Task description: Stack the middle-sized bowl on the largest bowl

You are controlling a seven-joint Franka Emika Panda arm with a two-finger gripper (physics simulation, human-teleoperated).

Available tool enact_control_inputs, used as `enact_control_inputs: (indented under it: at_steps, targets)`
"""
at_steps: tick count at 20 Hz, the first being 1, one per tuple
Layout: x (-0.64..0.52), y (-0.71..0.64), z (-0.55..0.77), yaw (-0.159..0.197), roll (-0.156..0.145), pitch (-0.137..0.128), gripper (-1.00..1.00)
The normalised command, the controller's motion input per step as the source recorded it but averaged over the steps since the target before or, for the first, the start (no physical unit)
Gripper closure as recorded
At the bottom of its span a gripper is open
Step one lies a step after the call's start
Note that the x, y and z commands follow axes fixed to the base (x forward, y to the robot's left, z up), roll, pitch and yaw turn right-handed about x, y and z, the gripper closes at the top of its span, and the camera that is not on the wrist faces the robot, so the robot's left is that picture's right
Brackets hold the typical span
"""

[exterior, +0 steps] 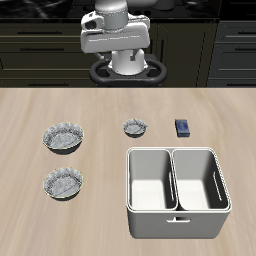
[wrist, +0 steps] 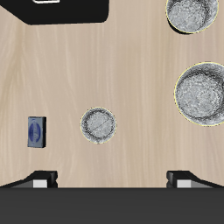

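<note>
Gripper point(exterior: 128, 70) wide open, empty, high behind tiny bowl point(exterior: 135, 126) | middle-sized bowl point(exterior: 63, 183) well aside, frontward of tiny bowl; largest bowl point(exterior: 63, 138) aside, about level with tiny bowl | risk: twins nearly alike, wrong one grasped.

1. The exterior view looks from in front of the table point(exterior: 110, 110) and above it, facing the robot arm point(exterior: 118, 40) at the far edge, wide enough to take in the whole tabletop.
2. The wrist view looks straight down from high above the table, with the gripper point(wrist: 109, 179) fingertips at its edge.
3. Both views share the small bowl point(exterior: 135, 126) point(wrist: 99, 125), the blue box point(exterior: 183, 126) point(wrist: 35, 131) and two larger bowls beyond the jaws.
</note>
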Motion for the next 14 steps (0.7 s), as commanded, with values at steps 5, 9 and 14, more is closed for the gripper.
enact_control_inputs:
  at_steps: [5,9,14]
  targets:
    - [0.16,-0.28,0.02,-0.013,-0.002,-0.005,-1.00]
    - [0.22,-0.52,0.04,-0.039,-0.070,-0.011,-1.00]
    - [0.23,-0.52,0.08,-0.010,-0.046,-0.018,-1.00]
